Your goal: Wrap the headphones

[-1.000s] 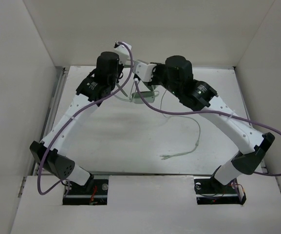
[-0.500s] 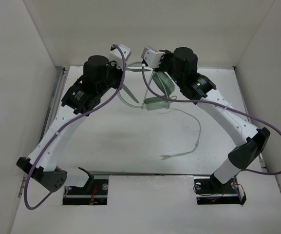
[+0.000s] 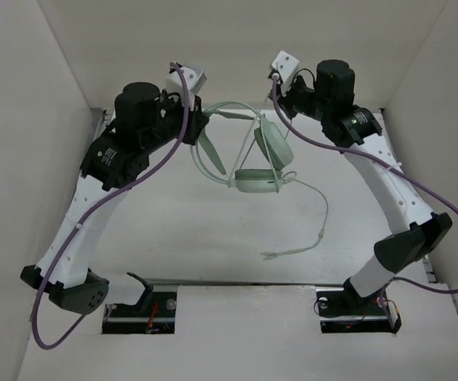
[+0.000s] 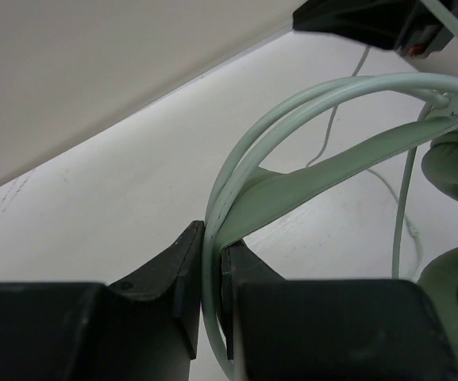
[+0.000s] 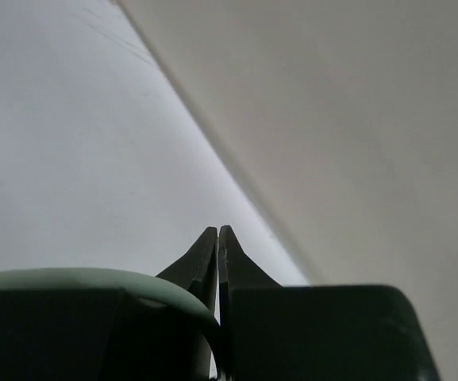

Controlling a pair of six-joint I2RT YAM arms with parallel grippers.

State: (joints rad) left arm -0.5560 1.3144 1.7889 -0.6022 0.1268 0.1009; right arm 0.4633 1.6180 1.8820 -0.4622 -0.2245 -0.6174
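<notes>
The pale mint-green headphones [image 3: 256, 181] hang in the air above the back of the table, held by the headband in my left gripper only. My left gripper [image 3: 199, 127] is shut on the left end of the headband [image 4: 308, 178], which runs between its fingers [image 4: 211, 238]. My right gripper [image 3: 276, 107] is shut clear of the headband; in the right wrist view the cable [image 5: 94, 282] curves into the base of the closed jaws [image 5: 217, 234]. Two earcups dangle below. The thin pale cable [image 3: 324, 218] trails down to the table, its plug end [image 3: 272, 254] lying flat.
White walls enclose the table on the left, right and back; the back wall [image 3: 236, 48] is close behind both wrists. Thick purple robot cables [image 3: 332, 151] loop from each arm. The arm bases [image 3: 141, 305] sit at the near edge.
The left arm has risen and the two arms have spread apart, lifting the headphones higher. The headband now hangs from the left gripper alone and the earcups hang free.
</notes>
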